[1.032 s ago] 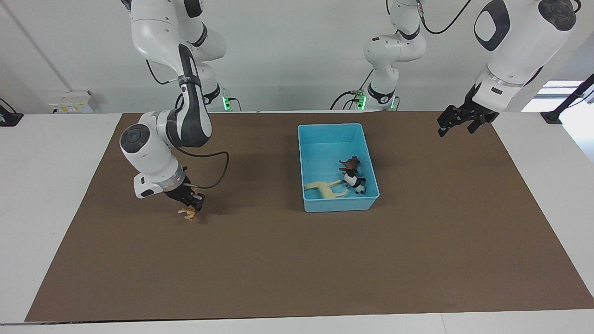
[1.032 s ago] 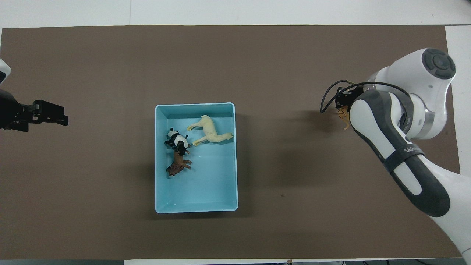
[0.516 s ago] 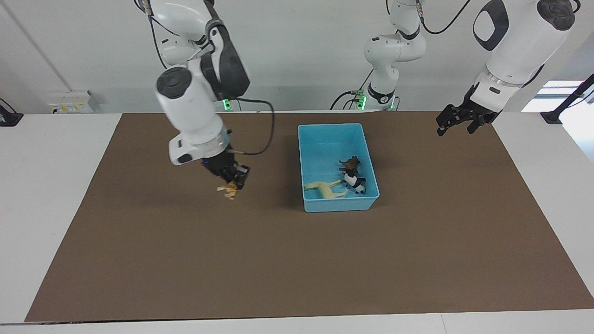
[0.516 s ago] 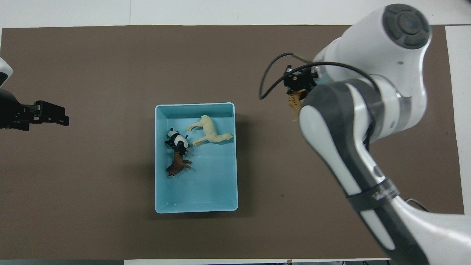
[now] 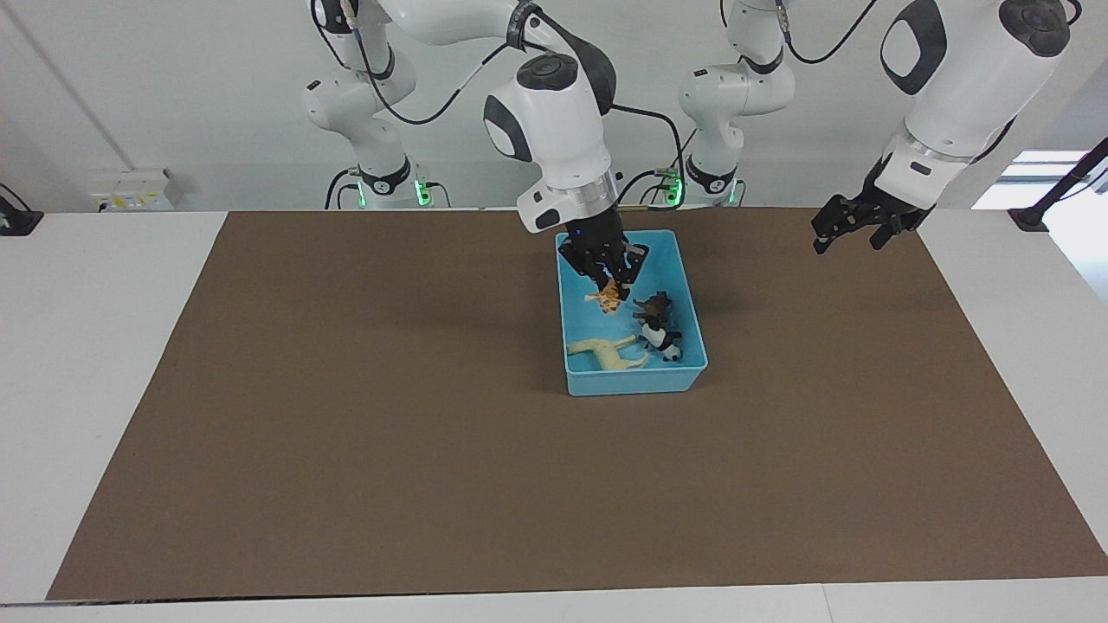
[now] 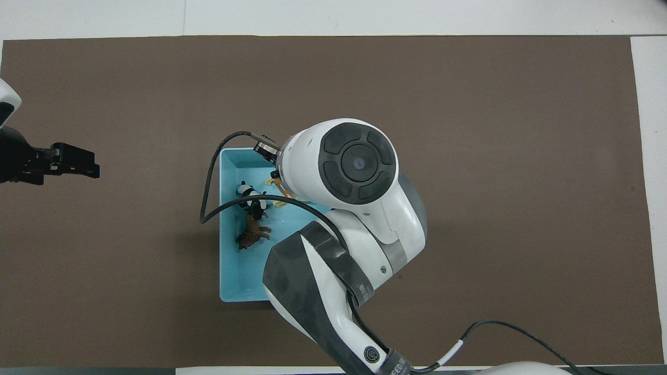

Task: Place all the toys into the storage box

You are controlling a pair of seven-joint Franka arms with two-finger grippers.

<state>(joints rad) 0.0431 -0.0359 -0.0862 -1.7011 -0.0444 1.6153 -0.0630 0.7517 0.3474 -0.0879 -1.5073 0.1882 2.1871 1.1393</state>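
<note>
Plain white wall, white table under a brown mat, bright window at one side.

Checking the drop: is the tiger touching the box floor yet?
Cannot tell. In the facing view the tiger hangs at the right gripper over the box, but no gap or contact with the floor shows; overhead, the arm hides it.

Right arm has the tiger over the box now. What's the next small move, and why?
Probably open the jaws and let go. The right gripper hangs over the storage box with the tiger at its tip, above the horse. The horse, brown animal and panda already lie inside. The left gripper waits, open, over the mat.
</note>
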